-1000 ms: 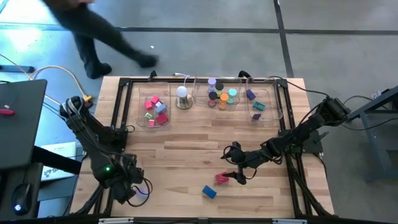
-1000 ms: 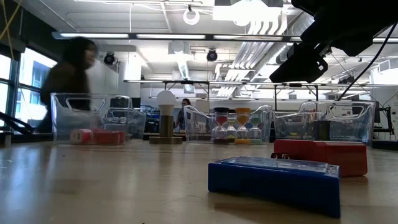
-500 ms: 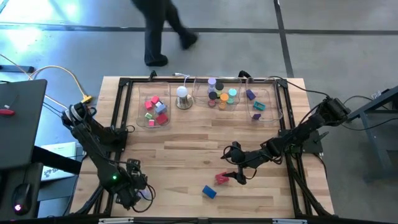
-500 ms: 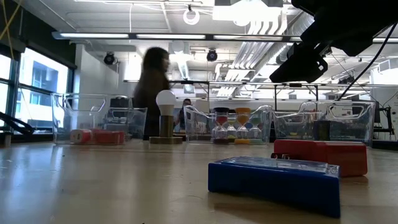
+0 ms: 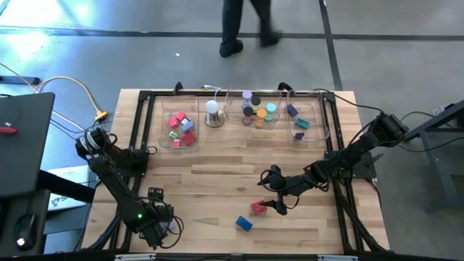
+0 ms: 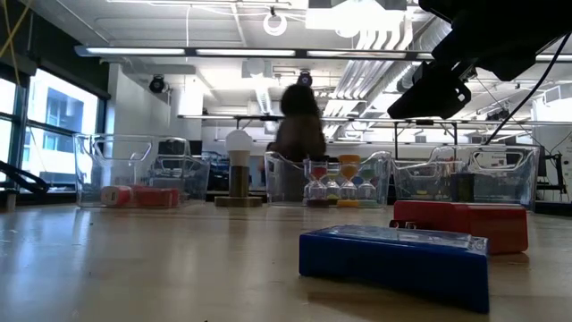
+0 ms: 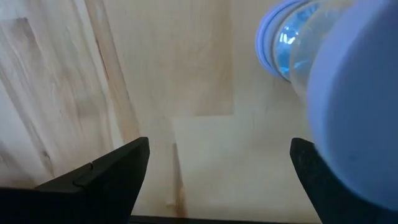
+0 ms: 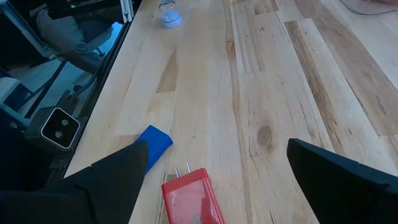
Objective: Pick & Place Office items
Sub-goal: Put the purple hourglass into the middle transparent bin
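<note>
Red block (image 5: 258,209) lies lower centre, right gripper (image 5: 276,188) open just above it (blue block (image 5: 243,224) nearby); left gripper (image 5: 161,230) open, lower left.

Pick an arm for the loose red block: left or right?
Right. The right gripper, open, hangs beside the red block, which shows between its fingers in its wrist view. The left gripper sits at the table's near-left corner, farther off.
</note>
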Robot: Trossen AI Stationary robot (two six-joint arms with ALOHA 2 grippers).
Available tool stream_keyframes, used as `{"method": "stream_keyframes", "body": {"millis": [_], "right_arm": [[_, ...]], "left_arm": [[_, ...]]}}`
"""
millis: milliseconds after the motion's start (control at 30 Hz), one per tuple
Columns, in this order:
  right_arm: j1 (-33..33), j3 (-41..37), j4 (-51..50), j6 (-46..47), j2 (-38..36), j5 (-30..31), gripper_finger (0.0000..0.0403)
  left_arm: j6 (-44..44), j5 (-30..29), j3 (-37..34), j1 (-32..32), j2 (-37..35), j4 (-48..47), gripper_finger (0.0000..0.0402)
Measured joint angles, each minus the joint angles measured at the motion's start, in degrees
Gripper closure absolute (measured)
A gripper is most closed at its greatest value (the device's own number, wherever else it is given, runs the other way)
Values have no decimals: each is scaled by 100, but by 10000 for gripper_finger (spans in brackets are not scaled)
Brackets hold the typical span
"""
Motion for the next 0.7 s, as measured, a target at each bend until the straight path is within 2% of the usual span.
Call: {"method": "stream_keyframes", "body": {"millis": [233, 467, 700], "right_arm": [[0, 0, 2, 0, 0, 0, 30], [-2, 0, 2, 0, 0, 0, 30], [0, 0, 2, 0, 0, 1, 30]], "left_arm": [[-270, -43, 0, -1, 16, 266, 21], [-226, -556, 0, -28, 16, 551, 21], [-137, -698, 0, -28, 16, 659, 21]]}}
